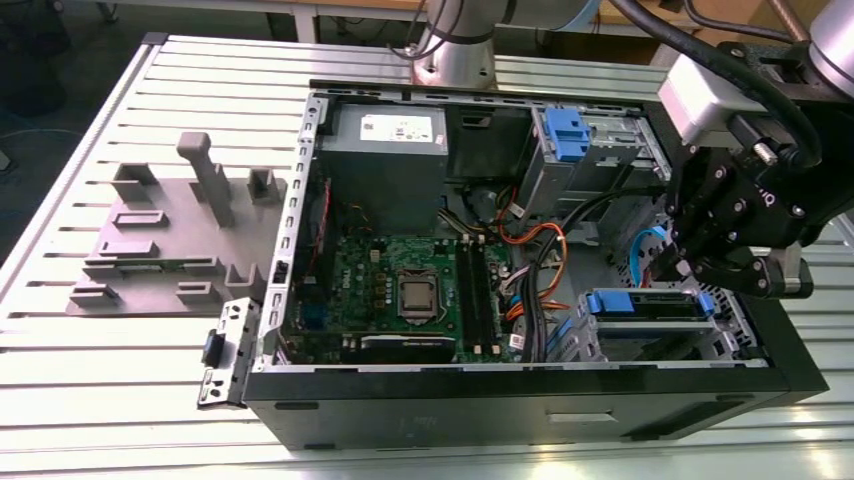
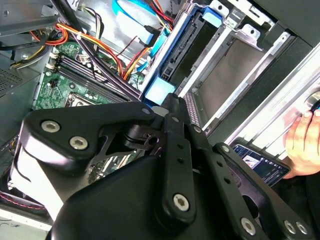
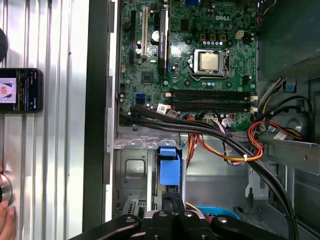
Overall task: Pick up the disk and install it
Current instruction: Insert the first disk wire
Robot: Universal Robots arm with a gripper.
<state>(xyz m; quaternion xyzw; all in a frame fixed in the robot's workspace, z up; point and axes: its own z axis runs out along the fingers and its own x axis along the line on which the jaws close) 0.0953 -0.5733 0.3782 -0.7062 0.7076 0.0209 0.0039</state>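
The disk [image 1: 650, 306] is sitting in the drive bay at the front corner of the open computer case [image 1: 534, 385], on the exterior view's right, with its blue carrier ends showing at either side. In the second wrist view it [image 2: 182, 47] is standing on edge inside the metal cage, and in the first wrist view its blue tab [image 3: 168, 170] is pointing toward the motherboard [image 3: 200, 65]. The gripper [image 1: 697, 272] is hanging right over the disk, its tip [image 2: 172, 100] reaching down to the blue tab; the claw is shut, but whether it is gripping the disk cannot be told. Orange and black cables [image 3: 260, 135] are running past the bay. A phone [image 3: 20, 90] is lying on the slatted table [image 1: 134, 350] beside the case, and a person's hand [image 2: 302, 140] is resting near it.
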